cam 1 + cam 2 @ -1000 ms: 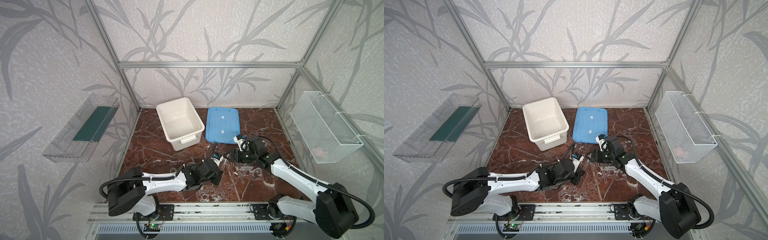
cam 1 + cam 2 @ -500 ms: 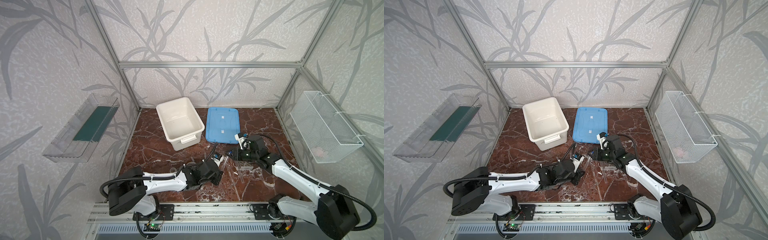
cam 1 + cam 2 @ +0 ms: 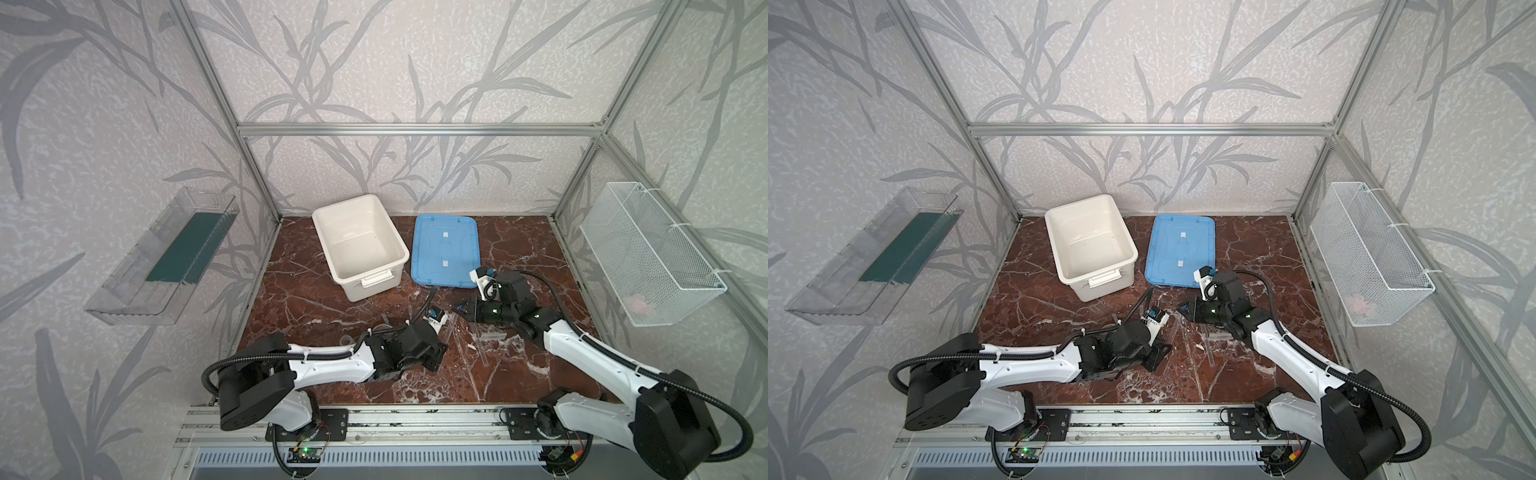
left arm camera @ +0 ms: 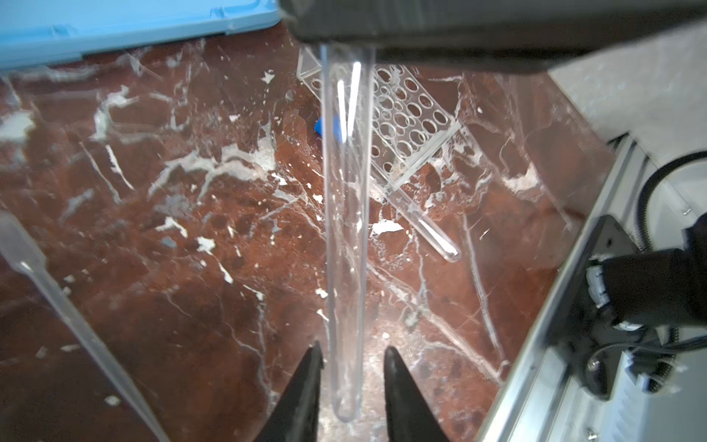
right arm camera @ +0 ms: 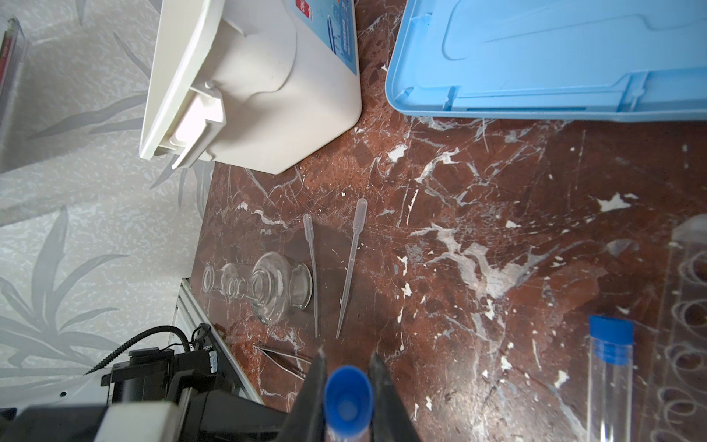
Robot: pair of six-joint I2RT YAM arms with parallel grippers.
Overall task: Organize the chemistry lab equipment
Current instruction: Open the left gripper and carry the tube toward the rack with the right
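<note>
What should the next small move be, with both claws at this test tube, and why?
Probably back the left claw straight off the test tube. Its jaws stand open with gaps either side of the glass, while the right claw pinches the blue cap, so the right seems to carry it.

Now right hand [image 5: 347,352] closed onto blue cap [image 5: 348,398] of test tube [image 4: 346,229]; left hand [image 4: 352,346] opened, no longer pinching tube.

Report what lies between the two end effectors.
A test tube spans it, rounded end between the left end effector's parted jaws, blue cap pinched in the right end effector, per both wrist views.
</note>
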